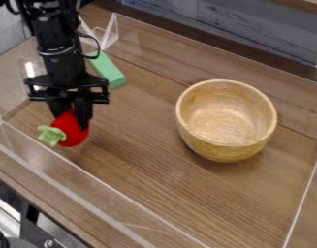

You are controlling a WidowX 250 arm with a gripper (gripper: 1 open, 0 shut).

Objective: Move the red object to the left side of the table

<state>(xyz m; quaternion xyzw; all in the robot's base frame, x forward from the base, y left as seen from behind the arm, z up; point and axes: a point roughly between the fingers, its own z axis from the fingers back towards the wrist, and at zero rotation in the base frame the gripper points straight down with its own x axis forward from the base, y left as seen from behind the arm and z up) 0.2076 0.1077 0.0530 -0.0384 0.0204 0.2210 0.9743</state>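
Your end effector (73, 108) is pointing straight down and gripping the strawberry (70, 129), which is sitting directly beneath it at the table's (147, 184) left side, long axis tilting, green cap facing lower left.

black robot gripper (70, 111) pointing down, jaws closed on small glossy red toy strawberry (73, 129), green rectangular block (109, 69) behind, round wooden bowl (227, 118) well apart, brown wood-grain table (147, 174)
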